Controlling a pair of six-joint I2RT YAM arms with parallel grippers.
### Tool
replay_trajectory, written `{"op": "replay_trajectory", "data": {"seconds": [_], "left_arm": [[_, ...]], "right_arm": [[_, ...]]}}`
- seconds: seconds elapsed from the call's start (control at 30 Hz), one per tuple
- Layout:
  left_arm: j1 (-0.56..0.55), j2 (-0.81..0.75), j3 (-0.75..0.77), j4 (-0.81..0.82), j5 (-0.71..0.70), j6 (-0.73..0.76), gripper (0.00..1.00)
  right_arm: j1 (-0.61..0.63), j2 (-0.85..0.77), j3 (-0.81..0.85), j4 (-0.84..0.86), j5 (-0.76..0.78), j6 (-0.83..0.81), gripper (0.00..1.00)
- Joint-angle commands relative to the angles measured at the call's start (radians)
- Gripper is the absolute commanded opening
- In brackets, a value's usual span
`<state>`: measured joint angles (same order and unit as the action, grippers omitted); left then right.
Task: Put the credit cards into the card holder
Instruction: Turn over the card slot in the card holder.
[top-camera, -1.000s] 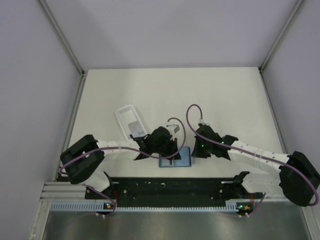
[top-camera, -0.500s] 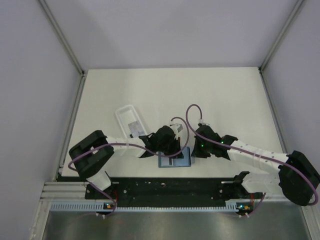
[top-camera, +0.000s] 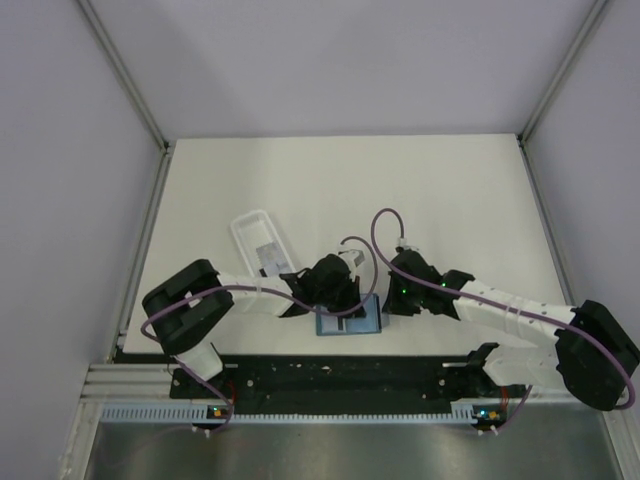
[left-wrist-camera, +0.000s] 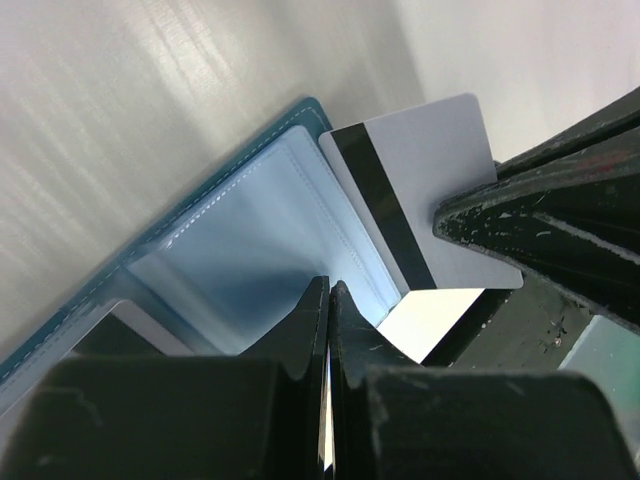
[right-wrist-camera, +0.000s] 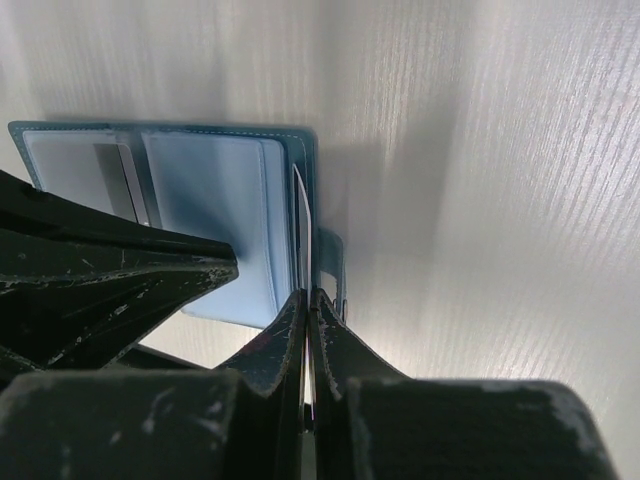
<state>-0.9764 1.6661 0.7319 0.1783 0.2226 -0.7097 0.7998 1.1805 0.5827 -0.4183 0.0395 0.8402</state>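
Top external view shows the wallet lying open on the table, near the front edge, between both arms. The left gripper comes at it from the left and the right gripper from the right.

From the left wrist, the left fingers are pressed together with nothing clearly between them. Their tips point onto the pale blue inside of the wallet, probably to keep it flat and open. Whether they really touch it, I cannot tell.

From the right wrist, the right fingers are clamped on a card, white with a dark stripe. It stands on its edge at the right side of the wallet, tilted toward the pocket seam, I think so that its lower edge can slide under the flap.

A second card seems to sit already in the left pocket. A spare card waits in the white tray behind.

Next, the held card needs a gentle push along the pocket, or the flap may buckle.
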Motion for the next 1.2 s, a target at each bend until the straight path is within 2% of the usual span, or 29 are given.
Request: {"op": "replay_trajectory", "data": {"seconds": [0.0,0.83,1.17], "left_arm": [[0.001,-0.038,-0.066,-0.049,-0.083,0.022,0.0],[0.002,-0.17,-0.196,-0.106,-0.155,0.038,0.0],[0.002,-0.164,-0.2,-0.096,-0.146,0.032,0.0]], "right_arm": [[-0.007,0.033,-0.024,-0.02,0.04,-0.004,0.0],[-0.007,0.028,-0.004,-0.066,0.08,-0.009,0.0],[-0.005,-0.238,0.026,-0.053,0.116,-0.038,0.0]]}}
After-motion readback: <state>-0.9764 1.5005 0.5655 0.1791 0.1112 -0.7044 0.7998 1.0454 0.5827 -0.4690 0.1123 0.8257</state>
